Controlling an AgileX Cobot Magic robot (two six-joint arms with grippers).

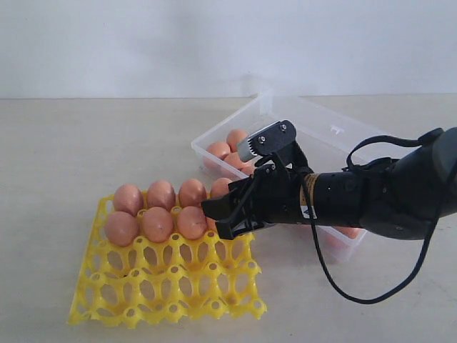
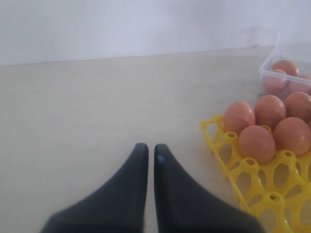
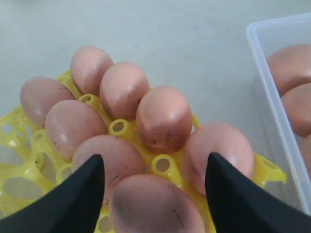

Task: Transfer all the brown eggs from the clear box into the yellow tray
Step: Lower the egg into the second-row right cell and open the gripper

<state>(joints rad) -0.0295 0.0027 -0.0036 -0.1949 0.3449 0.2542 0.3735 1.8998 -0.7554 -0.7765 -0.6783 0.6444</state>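
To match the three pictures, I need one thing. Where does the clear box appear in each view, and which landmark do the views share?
Exterior: the box is right of centre, partly behind the right arm.
Left wrist: only a corner shows, at the picture's upper right, beyond the tray.
Right wrist: one wall runs along the picture's right edge, with eggs inside.
Shared landmark: the tray with eggs, beside the box in all three.

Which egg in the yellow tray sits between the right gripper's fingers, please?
The egg ending the gripper-side row, toward the clear box; the right gripper straddles it alone.
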